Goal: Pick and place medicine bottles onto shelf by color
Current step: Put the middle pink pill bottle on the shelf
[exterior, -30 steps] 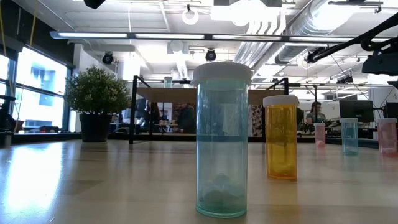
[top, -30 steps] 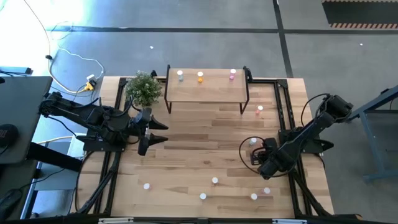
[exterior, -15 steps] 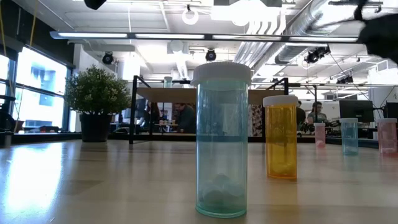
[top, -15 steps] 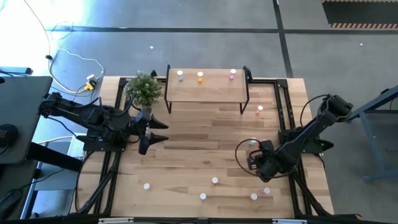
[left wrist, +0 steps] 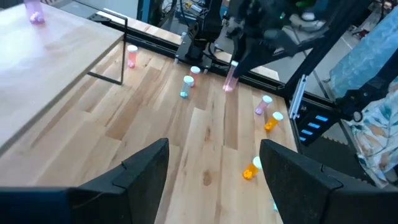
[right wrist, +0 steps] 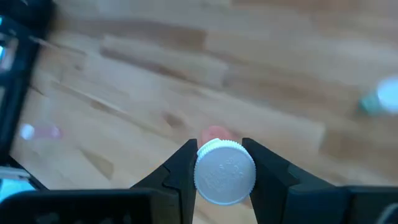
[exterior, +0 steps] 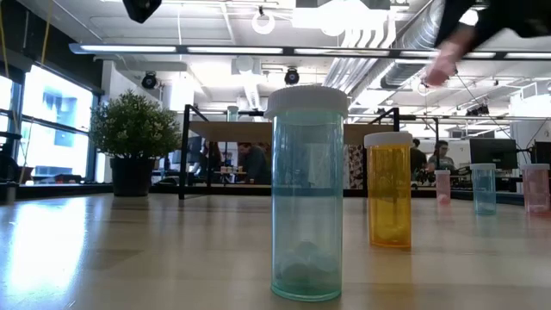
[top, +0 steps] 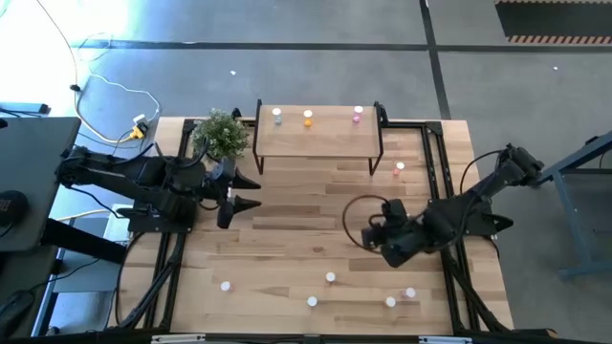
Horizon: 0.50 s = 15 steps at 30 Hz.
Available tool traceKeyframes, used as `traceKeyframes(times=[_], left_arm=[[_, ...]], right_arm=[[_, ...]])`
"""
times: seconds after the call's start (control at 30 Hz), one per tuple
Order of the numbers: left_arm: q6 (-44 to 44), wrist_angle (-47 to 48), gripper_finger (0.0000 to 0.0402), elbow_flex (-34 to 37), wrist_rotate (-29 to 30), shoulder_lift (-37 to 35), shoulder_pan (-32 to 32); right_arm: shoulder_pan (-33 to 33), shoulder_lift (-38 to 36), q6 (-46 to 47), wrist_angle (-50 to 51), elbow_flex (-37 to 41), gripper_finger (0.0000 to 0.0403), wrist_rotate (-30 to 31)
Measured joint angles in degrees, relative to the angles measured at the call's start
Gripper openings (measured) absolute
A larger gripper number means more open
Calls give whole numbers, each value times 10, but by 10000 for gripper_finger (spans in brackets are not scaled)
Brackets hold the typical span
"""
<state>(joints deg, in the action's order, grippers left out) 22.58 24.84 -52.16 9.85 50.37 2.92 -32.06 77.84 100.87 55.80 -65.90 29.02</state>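
My right gripper [top: 376, 232] is shut on a pink bottle with a white cap [right wrist: 225, 172], held above the table's middle right; the bottle also shows in the left wrist view [left wrist: 231, 78]. My left gripper [top: 247, 191] is open and empty, near the plant at the table's left. The shelf [top: 316, 134] stands at the far edge with a pale green bottle [top: 277, 115], an orange bottle [top: 308, 118] and a pink bottle [top: 358, 113] upright on its board. Other bottles stand upright on the table, one pink [top: 399, 170] beside the shelf's right leg and several near the front edge [top: 330, 278]. My right gripper pinches the pink bottle at its white cap [right wrist: 205, 163] between its two fingers, one on each side. The fingers come from above, pointing down. The bottle hangs tilted below the fingers, its pink body [left wrist: 229, 83] lifted clear of the table.
A potted plant [top: 222, 139] stands at the far left beside the shelf. In the low view a pale green bottle [exterior: 307, 194] and an orange bottle [exterior: 390, 191] stand close to the camera. Black frame rails [top: 440, 172] run along the table's right side.
My right gripper has risen and gone toward the table's left with the pink bottle, which is tilted and clear of the table. My left gripper has gone a little toward the far edge, still open.
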Motion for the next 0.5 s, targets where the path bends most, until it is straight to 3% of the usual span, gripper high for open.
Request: traceKeyframes(times=[0.27, 0.5], left_arm=[[-35, 0, 243, 0, -34, 0, -41], [-42, 0, 243, 0, -48, 0, -65]], right_arm=[[104, 0, -177, -29, -65, 103, 21], [210, 0, -344, -48, -122, 103, 4]])
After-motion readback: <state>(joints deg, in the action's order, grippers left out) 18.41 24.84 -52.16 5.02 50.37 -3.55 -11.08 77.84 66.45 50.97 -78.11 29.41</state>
